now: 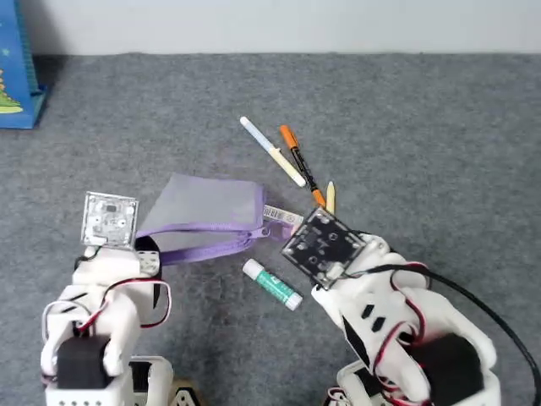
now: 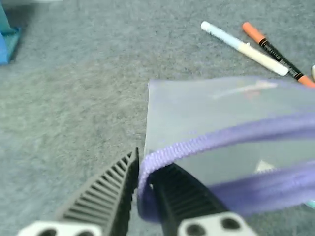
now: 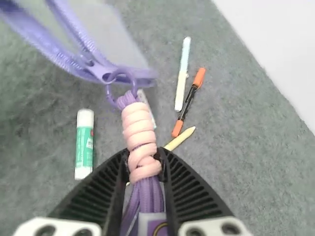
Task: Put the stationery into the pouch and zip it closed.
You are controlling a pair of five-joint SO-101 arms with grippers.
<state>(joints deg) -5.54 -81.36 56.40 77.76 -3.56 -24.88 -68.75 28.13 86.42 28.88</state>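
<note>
- The left gripper sits at the near left of the surface. Its fingers are clamped on the purple zip edge at one corner of the pouch.
- The right gripper is at the near right. Its fingers are pressed together on a pink cord, which is knotted to the ring of the zip pull.
- The glue stick lies flat on the surface between the two arms, just in front of the pouch and not touching it.
- The pouch lies between the two grippers, with one end held by each. In the left wrist view its two purple zip bands stand apart, so the mouth is open at that end.
- A yellow pencil lies just beyond the right gripper, close to the tip of the orange marker.
- The orange marker and a white pen lie side by side on a slant beyond the far right corner of the pouch. Both are outside it.
- A blue box stands at the far left edge of the surface, well apart from everything else.
</note>
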